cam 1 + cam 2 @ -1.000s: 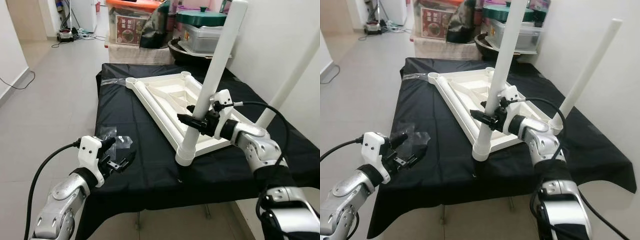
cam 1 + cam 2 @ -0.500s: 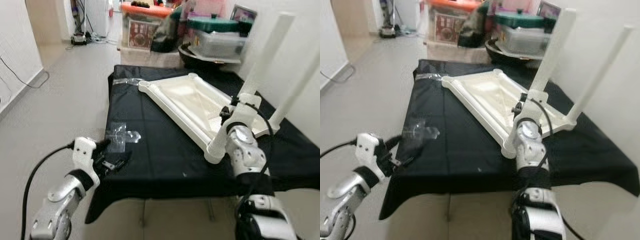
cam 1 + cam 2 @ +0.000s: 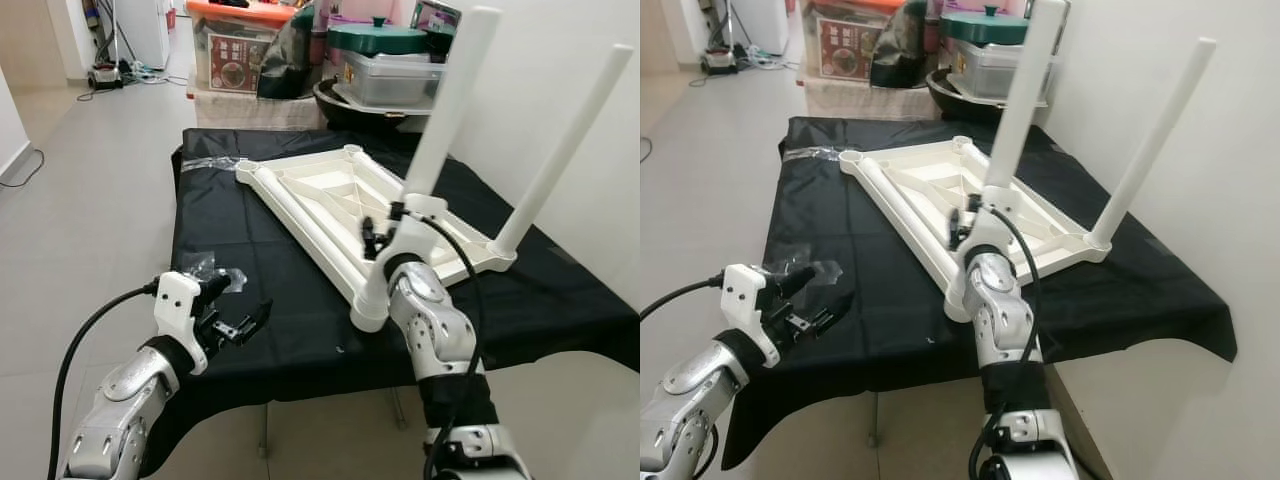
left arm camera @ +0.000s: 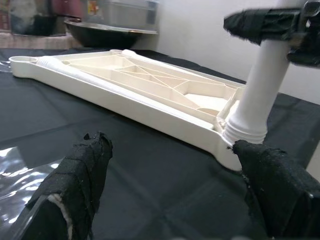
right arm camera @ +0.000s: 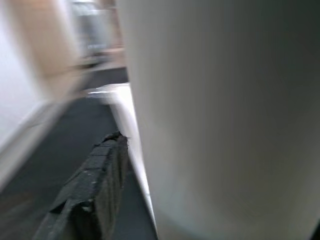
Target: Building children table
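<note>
A white children's table top (image 3: 330, 205) lies upside down on a table under a black cloth (image 3: 250, 240). Two white legs stand up from it: a near leg (image 3: 440, 110) in the front corner socket (image 3: 368, 312) and a far leg (image 3: 560, 150) at the right corner. My right gripper (image 3: 385, 228) is open around the near leg low down, with one black finger (image 5: 95, 190) beside the leg (image 5: 220, 115). My left gripper (image 3: 250, 295) hovers open at the cloth's front left edge, its fingers (image 4: 75, 175) spread with nothing between them, pointing toward the near leg (image 4: 260, 95).
A crumpled clear plastic bag (image 3: 205, 268) lies on the cloth just beyond my left gripper. Storage boxes (image 3: 245, 50) and a lidded pot (image 3: 385, 60) crowd a cloth-covered stand behind the table. A white wall (image 3: 560, 60) runs close along the right side. Tiled floor (image 3: 90, 200) lies to the left.
The camera swung and settled, shifting the whole picture. My right arm now comes up from below the near leg instead of from the right, its gripper open around it. The left gripper stays put.
</note>
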You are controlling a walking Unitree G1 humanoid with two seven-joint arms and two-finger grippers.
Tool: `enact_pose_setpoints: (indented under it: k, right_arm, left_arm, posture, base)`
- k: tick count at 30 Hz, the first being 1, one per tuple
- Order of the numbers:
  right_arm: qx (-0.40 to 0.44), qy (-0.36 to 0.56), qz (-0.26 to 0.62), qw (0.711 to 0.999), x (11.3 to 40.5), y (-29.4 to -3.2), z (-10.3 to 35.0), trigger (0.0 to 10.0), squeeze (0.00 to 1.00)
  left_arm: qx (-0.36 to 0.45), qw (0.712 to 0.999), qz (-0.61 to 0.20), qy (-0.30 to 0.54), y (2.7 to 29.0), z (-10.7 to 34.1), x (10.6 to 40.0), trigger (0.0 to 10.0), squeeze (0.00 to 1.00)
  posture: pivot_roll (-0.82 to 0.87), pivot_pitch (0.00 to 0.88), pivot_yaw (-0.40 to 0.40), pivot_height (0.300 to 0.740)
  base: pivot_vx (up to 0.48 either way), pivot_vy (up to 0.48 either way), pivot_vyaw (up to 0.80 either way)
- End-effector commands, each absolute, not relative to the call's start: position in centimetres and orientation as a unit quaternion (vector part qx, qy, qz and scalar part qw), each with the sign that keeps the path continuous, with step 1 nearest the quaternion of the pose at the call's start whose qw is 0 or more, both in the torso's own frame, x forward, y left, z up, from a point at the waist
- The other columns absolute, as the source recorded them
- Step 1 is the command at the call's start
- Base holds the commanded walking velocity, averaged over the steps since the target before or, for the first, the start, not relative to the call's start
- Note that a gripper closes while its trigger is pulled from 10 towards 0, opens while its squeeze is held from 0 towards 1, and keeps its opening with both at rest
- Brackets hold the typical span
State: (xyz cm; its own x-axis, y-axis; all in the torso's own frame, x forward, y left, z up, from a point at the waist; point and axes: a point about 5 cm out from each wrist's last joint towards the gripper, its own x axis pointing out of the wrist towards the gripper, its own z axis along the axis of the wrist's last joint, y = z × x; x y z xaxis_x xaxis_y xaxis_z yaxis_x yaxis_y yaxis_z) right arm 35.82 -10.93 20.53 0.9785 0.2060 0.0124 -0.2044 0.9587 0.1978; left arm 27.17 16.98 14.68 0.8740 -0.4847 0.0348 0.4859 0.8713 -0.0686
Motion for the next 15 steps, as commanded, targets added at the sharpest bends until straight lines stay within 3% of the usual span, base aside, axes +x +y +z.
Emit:
enact_pose_setpoints:
  k: [1, 7, 10, 15]
  right_arm:
    - [0.093, -0.039, 0.247, 0.964, 35.1, -10.5, 23.0, 10.0, 0.00]
    - [0.048, -0.066, 0.382, 0.921, 33.7, -11.4, 23.6, 10.0, 0.00]
    - [-0.013, -0.041, 0.477, 0.878, 33.2, -11.1, 22.2, 10.0, 0.00]
    - [-0.026, -0.030, 0.490, 0.871, 34.3, -9.9, 21.2, 9.6, 0.00]
  left_arm:
    - [-0.042, 0.967, -0.250, 0.003, 16.9, 14.1, 27.2, 10.0, 0.00]
    - [-0.044, 0.967, -0.252, 0.002, 16.7, 14.1, 27.3, 10.0, 0.00]
    - [-0.046, 0.966, -0.253, 0.001, 16.6, 14.0, 27.5, 10.0, 0.00]
    - [-0.047, 0.966, -0.254, 0.001, 16.5, 13.9, 27.6, 10.0, 0.00]
  posture:
    - [0.13, 0.000, -0.151, 0.740]
    - [0.13, 0.000, -0.157, 0.740]
    - [0.13, 0.000, -0.162, 0.740]
    - [0.15, 0.000, -0.169, 0.740]
  base:
    - [0.000, 0.000, 0.00]
    - [0.000, 0.000, 0.00]
    - [0.000, 0.000, 0.00]
    - [0.000, 0.000, 0.00]
